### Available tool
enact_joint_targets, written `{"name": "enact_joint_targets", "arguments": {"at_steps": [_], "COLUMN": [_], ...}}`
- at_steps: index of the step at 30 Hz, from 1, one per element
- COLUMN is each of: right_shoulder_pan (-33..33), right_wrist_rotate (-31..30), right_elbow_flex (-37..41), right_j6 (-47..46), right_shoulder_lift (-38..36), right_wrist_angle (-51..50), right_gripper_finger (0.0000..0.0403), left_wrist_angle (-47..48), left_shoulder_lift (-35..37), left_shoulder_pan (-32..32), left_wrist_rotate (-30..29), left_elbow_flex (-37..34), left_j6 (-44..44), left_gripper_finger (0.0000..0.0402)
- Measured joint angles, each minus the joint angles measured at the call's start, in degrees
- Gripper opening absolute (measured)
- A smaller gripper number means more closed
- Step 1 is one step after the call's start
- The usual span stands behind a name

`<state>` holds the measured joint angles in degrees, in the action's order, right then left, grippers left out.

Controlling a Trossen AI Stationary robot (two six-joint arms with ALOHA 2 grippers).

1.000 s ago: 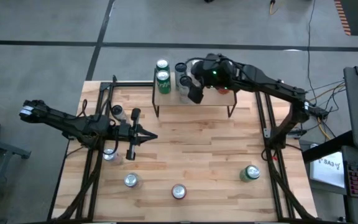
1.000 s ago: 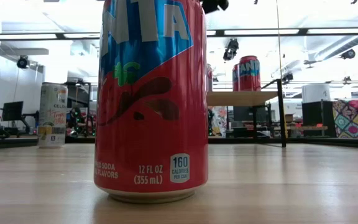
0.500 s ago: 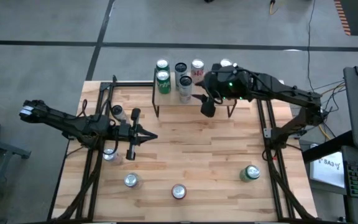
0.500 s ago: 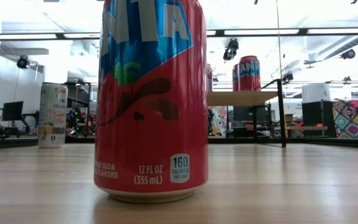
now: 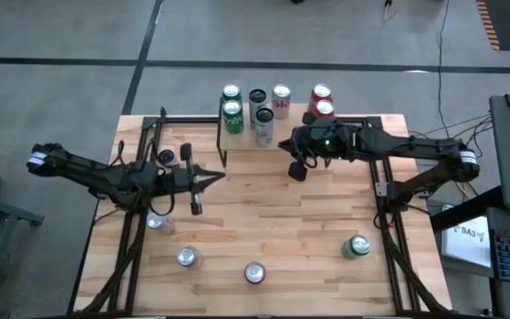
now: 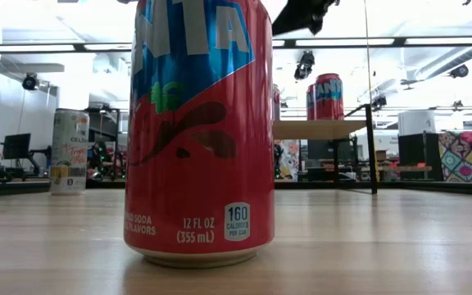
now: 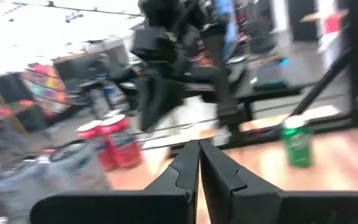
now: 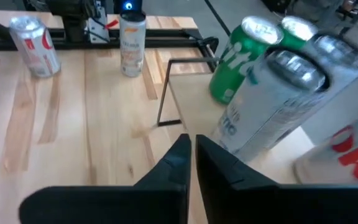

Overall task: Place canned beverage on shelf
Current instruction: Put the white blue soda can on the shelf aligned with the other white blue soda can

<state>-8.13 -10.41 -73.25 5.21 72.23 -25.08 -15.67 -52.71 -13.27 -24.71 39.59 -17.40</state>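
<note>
The two red cans (image 5: pixel 320 98) stand upright at the right end of the light-wood shelf on thin black legs (image 5: pixel 308 137), long axes vertical, tops up. The right gripper (image 5: pixel 296 168) hangs just in front of the shelf, jaws pressed together and empty. A swing toward the shelf could likely topple the crowded cans. The left gripper (image 5: pixel 195 204), also closed and empty, waits over the table's left side.

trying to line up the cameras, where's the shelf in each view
High view: shelf at the table's far edge, centre, cans on it.
Low view: its board right of the big red can.
Left wrist view: at the left, under the red and silver cans.
Right wrist view: its corner under the green cans.
Shared landmark: the green cans.
</note>
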Motion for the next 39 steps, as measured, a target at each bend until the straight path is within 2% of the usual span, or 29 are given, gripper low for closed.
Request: {"name": "enact_joint_targets", "arguments": {"at_steps": [5, 10, 14, 19, 30, 39], "right_shoulder_pan": [-0.6, -2.0, -2.4, -2.7, -4.0, -6.5], "right_wrist_rotate": [0.0, -0.3, -5.6, -12.0, -12.1, -12.2], "right_elbow_flex": [5.2, 8.9, 11.8, 14.7, 14.3, 10.5], "right_j6": [-0.1, -3.2, -8.2, -11.6, -11.3, -10.4], "right_shoulder_lift": [0.2, 0.2, 0.2, 0.2, 1.1, 7.1], "right_wrist_angle": [6.7, 11.1, 15.1, 19.0, 24.4, 24.8], "right_gripper_finger": [0.0009, 0.0009, 0.0009, 0.0009, 0.0009, 0.0009], "left_wrist_angle": [0.8, 2.6, 2.9, 0.9, -2.9, -3.1], "left_shoulder_lift": [0.0, 0.0, -1.0, -4.8, -8.9, -8.8], "left_shoulder_pan": [1.8, 3.6, 4.2, 4.2, 5.6, 7.7], "left_wrist_rotate": [-0.3, 0.8, 5.7, 6.8, 6.7, 6.7], "left_elbow_flex": [0.0, 0.0, 0.0, 0.0, 0.0, 0.0], "left_j6": [-6.6, -6.4, -4.5, -4.5, -5.1, -6.3], "left_gripper_finger": [0.0000, 0.0000, 0.0000, 0.0000, 0.0000, 0.0000]}}
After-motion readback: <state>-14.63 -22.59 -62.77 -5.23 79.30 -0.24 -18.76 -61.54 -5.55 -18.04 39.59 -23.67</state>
